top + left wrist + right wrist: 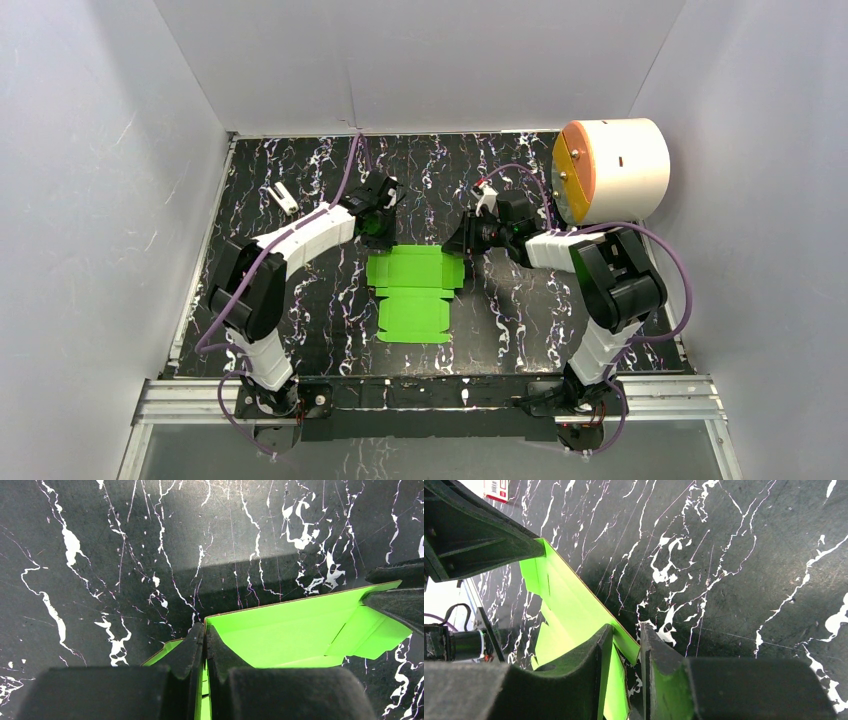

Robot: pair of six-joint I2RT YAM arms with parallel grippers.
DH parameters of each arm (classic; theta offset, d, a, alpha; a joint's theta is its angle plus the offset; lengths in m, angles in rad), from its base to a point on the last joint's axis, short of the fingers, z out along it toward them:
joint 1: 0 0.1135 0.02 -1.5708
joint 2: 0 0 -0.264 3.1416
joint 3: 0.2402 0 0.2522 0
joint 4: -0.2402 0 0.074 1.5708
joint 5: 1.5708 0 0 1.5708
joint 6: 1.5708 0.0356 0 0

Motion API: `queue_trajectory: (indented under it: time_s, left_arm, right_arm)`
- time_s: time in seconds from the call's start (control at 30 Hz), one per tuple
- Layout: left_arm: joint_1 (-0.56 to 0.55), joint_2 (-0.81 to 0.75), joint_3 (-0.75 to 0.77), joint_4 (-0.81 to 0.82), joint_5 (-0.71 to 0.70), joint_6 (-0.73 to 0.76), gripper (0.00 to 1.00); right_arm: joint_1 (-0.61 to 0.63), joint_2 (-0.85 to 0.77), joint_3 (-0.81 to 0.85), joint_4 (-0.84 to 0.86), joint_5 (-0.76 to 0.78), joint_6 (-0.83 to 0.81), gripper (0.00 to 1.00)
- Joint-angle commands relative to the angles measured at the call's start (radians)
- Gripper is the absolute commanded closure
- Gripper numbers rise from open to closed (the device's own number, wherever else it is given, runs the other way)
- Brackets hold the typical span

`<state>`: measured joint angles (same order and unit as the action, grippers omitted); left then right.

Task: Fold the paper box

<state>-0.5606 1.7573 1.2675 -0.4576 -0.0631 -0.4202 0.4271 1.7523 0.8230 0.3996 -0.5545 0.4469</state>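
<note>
The paper box (413, 290) is a bright green die-cut sheet lying mid-table, its far edge lifted. My left gripper (378, 222) is at the sheet's far left corner. In the left wrist view its jaws (205, 630) are shut on the green card (300, 630), which stands up between them. My right gripper (470, 240) is at the far right corner. In the right wrist view its jaws (626, 630) stand a little apart around the card's corner flap (569, 600). The flap lies against the left finger (594, 655), with a gap to the other.
A large white cylinder with an orange-yellow face (610, 170) stands at the back right. A small white object (285, 198) lies at the back left. White walls close in the black marbled table (520, 320) on three sides.
</note>
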Motion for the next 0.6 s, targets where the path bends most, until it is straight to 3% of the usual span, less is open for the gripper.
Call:
queue_trajectory:
  time_s: [0.0,0.33,0.57]
  left_arm:
    - [-0.001,-0.070,-0.006,0.002,0.002,0.005,1.00]
    - [-0.001,-0.062,-0.002,0.006,0.003,-0.007,1.00]
    - [-0.001,-0.056,0.003,0.009,0.011,-0.029,1.00]
  right_arm:
    - [0.008,-0.004,0.034,0.035,-0.038,-0.014,0.68]
    - [0.040,-0.014,0.113,-0.124,0.070,-0.070,0.92]
    - [0.113,-0.006,0.249,-0.380,0.335,-0.108,0.96]
